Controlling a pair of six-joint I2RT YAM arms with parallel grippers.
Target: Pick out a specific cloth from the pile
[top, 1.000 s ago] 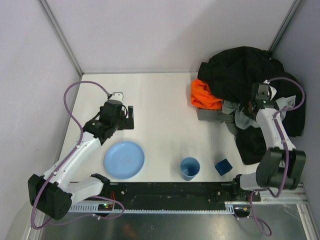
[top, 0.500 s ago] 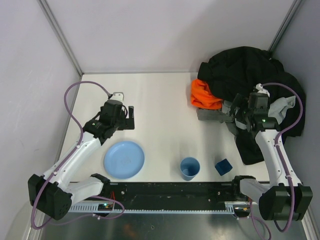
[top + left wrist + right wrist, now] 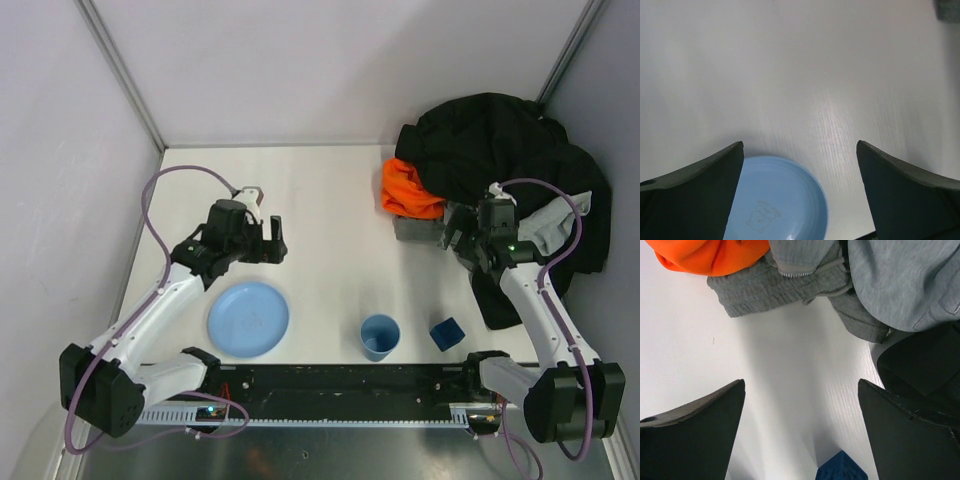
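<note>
I see the white table (image 3: 330,220) carrying a blue plate (image 3: 248,318) front left, a blue cup (image 3: 379,336) and small dark blue block (image 3: 446,332) front right, and the pile (image 3: 490,140) in the far right corner, grey cloth (image 3: 418,229) and orange cloth (image 3: 408,190) at its left edge

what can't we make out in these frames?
Grey cloth: full outline. Top view, right arm and black jacket cover it; right wrist view, top edge cuts it.
Blue plate: left wrist view, bottom edge and left gripper clip it.
Blue block: right wrist view, bottom edge cuts it.
</note>
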